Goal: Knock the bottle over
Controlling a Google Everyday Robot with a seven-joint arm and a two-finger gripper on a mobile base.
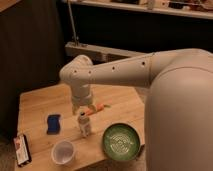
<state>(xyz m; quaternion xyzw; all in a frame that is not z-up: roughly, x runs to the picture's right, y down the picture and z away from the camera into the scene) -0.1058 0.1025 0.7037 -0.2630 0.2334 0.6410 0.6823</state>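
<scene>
The bottle (84, 125) stood upright on the wooden table (35, 102), near its front middle, between a blue sponge (53, 123) to one side and a green bowl (121, 141) to the other. The gripper (80, 108) hung directly above the bottle's whitish cap, very close to it; whether it touched the cap could not be told, but the gripper was partly open. The white arm (115, 75) reached in from the right and bent down over the table. An orange carrot-like object (95, 109) lay just behind the bottle. A clear plastic cup (63, 151) stood near the front edge, and a dark flat packet (21, 149) lay at the table's front left corner.
</scene>
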